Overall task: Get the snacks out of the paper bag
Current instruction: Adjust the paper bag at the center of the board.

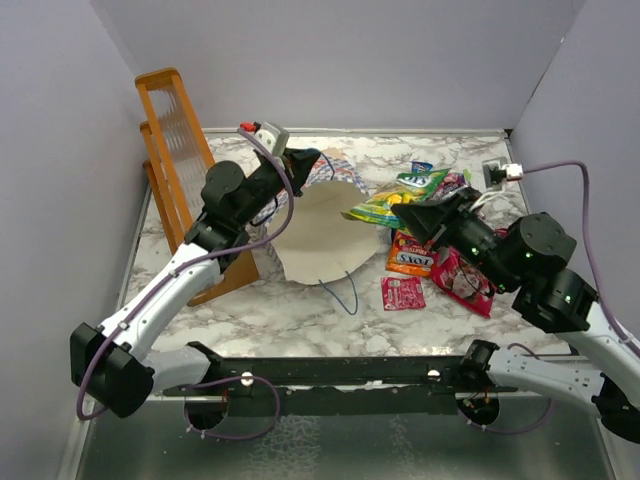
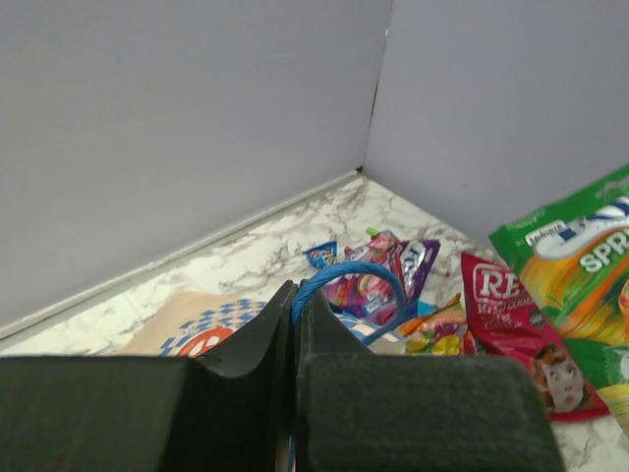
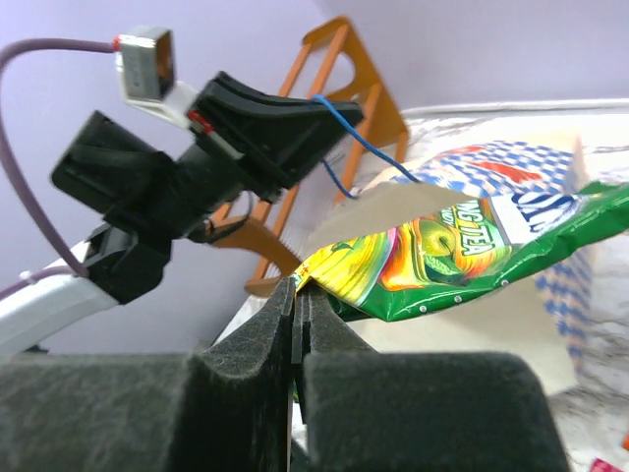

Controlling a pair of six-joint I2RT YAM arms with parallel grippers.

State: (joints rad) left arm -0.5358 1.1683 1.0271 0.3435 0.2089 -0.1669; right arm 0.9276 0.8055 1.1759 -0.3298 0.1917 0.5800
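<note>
Blue-white paper bag, cord in left pincer; green-yellow candy bag in right pincer

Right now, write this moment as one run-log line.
left hand: shut on thin blue cord handle | right hand: shut on shiny green-yellow candy bag

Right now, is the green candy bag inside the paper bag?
Out: the candy bag is pinched by its corner in the right gripper, beside the paper bag.

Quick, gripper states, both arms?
Left gripper: shut on thin blue cord handle of blue-and-white checkered paper bag.
Right gripper: shut on shiny green-yellow candy bag.
</note>
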